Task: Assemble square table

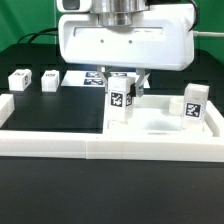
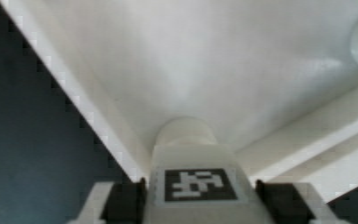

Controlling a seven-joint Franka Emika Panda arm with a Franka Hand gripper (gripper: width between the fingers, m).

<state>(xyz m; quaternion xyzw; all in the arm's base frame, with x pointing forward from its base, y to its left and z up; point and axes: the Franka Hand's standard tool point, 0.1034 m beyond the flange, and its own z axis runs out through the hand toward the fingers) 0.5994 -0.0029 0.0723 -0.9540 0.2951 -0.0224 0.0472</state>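
The arm is working on one leg (image 1: 120, 100) of the table. The leg stands up straight in the middle of the exterior view, at the left corner of the slab (image 1: 155, 122). The gripper (image 1: 122, 90) comes down over it, with one finger (image 2: 108, 203) on each side of the leg. The fingers squeeze the leg.

I think the step is to get this leg into a corner hole of the slab. Next, the fingers need to keep their hold. Then the leg must stay straight and turn in its hole, which I cannot see here.

The slab is white, flat and smooth, like hard plastic. The leg is a small white block with a round lower end and a black-and-white square tag. One more leg (image 1: 193, 103) stands at the exterior view's right. Two others (image 1: 18, 82) (image 1: 48, 78) sit at its upper left on the dark table (image 1: 50, 110).
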